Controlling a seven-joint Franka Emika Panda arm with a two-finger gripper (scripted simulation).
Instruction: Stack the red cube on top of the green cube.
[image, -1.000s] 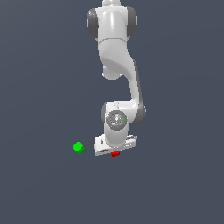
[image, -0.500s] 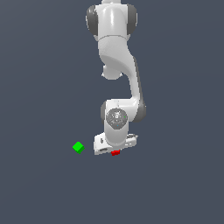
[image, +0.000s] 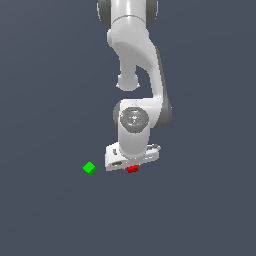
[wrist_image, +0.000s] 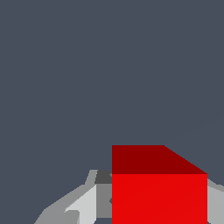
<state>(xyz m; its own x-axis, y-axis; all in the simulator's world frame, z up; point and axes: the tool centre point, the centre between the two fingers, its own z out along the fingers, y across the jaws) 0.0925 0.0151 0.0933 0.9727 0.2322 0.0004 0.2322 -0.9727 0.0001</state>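
The red cube (image: 132, 169) is seen low at the frame's centre, apparently held between the fingers (wrist_image: 83, 205). It should be lifted clear, then carried level over the green cube (image: 89, 168), lower left.

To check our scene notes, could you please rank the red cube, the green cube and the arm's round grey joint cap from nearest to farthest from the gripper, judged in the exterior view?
1. The red cube: right at the gripper, between its fingers.
2. The round grey joint cap: directly above the gripper, on the arm.
3. The green cube: off to the exterior view's left, apart; too close to the cap to rank firmly.
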